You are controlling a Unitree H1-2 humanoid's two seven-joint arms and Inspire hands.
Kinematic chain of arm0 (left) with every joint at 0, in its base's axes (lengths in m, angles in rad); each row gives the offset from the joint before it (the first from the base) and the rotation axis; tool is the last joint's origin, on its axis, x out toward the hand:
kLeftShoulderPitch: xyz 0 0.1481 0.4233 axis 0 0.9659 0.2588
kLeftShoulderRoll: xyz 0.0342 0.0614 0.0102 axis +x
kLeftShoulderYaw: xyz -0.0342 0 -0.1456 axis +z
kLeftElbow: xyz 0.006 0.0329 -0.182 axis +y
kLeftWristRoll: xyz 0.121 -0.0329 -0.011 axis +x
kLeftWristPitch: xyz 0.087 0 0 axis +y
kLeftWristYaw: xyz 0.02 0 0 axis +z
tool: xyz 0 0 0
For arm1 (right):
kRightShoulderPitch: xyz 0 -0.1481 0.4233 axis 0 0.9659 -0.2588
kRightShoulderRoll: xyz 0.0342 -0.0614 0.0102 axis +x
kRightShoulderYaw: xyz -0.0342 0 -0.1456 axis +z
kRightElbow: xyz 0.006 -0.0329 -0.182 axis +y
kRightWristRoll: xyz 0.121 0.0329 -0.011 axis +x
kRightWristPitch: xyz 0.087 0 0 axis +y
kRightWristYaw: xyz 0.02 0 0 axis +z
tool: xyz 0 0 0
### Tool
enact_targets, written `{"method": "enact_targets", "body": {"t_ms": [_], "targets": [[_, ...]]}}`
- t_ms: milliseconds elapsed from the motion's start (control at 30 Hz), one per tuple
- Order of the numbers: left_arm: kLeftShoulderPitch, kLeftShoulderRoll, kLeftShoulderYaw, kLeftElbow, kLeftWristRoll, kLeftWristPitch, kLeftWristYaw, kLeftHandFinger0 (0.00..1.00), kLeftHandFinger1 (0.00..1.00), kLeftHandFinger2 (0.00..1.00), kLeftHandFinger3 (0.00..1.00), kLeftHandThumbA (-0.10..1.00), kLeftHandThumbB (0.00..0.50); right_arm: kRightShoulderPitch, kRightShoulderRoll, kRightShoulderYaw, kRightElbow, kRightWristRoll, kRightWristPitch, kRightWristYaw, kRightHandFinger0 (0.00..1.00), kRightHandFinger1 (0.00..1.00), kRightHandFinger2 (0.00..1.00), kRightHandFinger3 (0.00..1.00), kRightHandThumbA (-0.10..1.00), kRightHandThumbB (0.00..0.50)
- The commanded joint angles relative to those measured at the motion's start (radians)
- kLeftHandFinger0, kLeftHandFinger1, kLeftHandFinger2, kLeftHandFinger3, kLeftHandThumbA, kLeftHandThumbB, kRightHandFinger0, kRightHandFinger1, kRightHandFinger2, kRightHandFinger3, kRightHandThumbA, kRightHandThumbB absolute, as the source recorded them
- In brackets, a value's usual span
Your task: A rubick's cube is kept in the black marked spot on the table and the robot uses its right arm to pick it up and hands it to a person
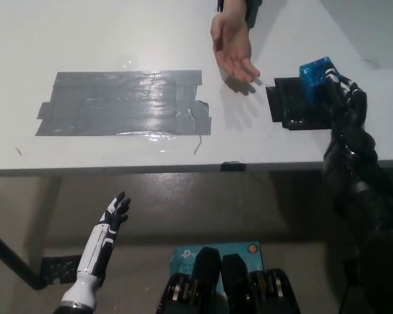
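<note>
At the lower left we find the white left hand (pixel 111 219) resting below the table edge, fingers spread and holding nothing. Above it the white table (pixel 118 39) carries a broad patch of grey duct tape (pixel 124 103), which plays no part in this step. Moving rightward along the far side, we meet a person's hand (pixel 232 46), reaching in palm up and open, near the black marked spot (pixel 295 108) and just to its left.

At the right we see the Rubik's cube (pixel 316 74), blue on its visible faces, held at the far right corner of the marked spot. The black right hand (pixel 344 101) closes around its near side, fingers wrapped onto it; whether the cube is fully clear of the table we cannot tell.

We judge the grasp to be made and the handover to be the step in hand. The next move, as we read it, calls for carrying the cube leftward and slightly away from the robot, over the waiting palm, keeping the grip firm until the cube rests on the person's hand, then opening the fingers.
</note>
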Motion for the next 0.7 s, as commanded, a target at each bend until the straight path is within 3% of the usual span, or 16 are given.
{"method": "enact_targets", "body": {"t_ms": [0, 33, 67, 100, 167, 300, 533, 633, 667], "targets": [[-0.018, 0.015, 0.01, -0.004, 0.006, -0.036, 0.021, 1.0, 1.0, 1.0, 1.0, 1.0, 0.061, -0.033, 0.048, -0.004, -0.154, 0.061, -0.092, 0.024, 0.0, 0.26, 0.72, 0.32, -0.1, 0.161], [-0.018, 0.015, 0.01, -0.004, 0.006, -0.036, 0.021, 1.0, 1.0, 1.0, 1.0, 1.0, 0.061, -0.03, 0.051, -0.002, -0.178, 0.064, -0.086, 0.022, 0.0, 0.26, 0.72, 0.32, -0.1, 0.161], [-0.018, 0.016, 0.008, -0.002, 0.008, -0.036, 0.022, 1.0, 1.0, 1.0, 1.0, 1.0, 0.06, -0.019, 0.063, 0.004, -0.258, 0.067, -0.067, 0.023, 0.0, 0.28, 0.76, 0.45, -0.1, 0.132], [-0.017, 0.017, 0.007, 0.0, 0.009, -0.036, 0.022, 1.0, 1.0, 1.0, 1.0, 1.0, 0.06, -0.01, 0.071, 0.009, -0.317, 0.069, -0.051, 0.024, 0.0, 0.28, 0.76, 0.45, -0.1, 0.132], [-0.017, 0.018, 0.007, 0.001, 0.005, -0.036, 0.015, 1.0, 1.0, 1.0, 1.0, 1.0, 0.069, 0.012, 0.095, 0.048, -0.536, 0.054, 0.006, 0.038, 0.0, 0.35, 0.74, 0.6, -0.1, 0.134], [-0.017, 0.019, 0.003, -0.002, 0.011, -0.036, 0.021, 1.0, 1.0, 1.0, 1.0, 1.0, 0.058, 0.008, 0.1, 0.102, -0.615, 0.001, 0.03, 0.048, 0.0, 0.37, 0.74, 0.69, -0.1, 0.092], [-0.021, 0.017, 0.003, -0.001, 0.013, -0.036, 0.021, 1.0, 1.0, 1.0, 1.0, 1.0, 0.061, -0.06, 0.086, 0.182, -0.506, -0.077, 0.003, 0.01, 0.0, 0.38, 0.78, 0.77, -0.1, 0.109], [-0.02, 0.018, 0.004, -0.003, 0.014, -0.036, 0.021, 1.0, 1.0, 1.0, 1.0, 1.0, 0.059, -0.092, 0.075, 0.229, -0.443, -0.134, -0.017, -0.027, 0.0, 0.33, 0.74, 0.74, -0.1, 0.132], [-0.02, 0.017, 0.004, -0.003, 0.015, -0.036, 0.023, 1.0, 1.0, 1.0, 1.0, 1.0, 0.055, -0.125, 0.065, 0.265, -0.381, -0.17, -0.024, -0.06, 0.0, 0.27, 0.68, 0.72, -0.1, 0.146]]}}
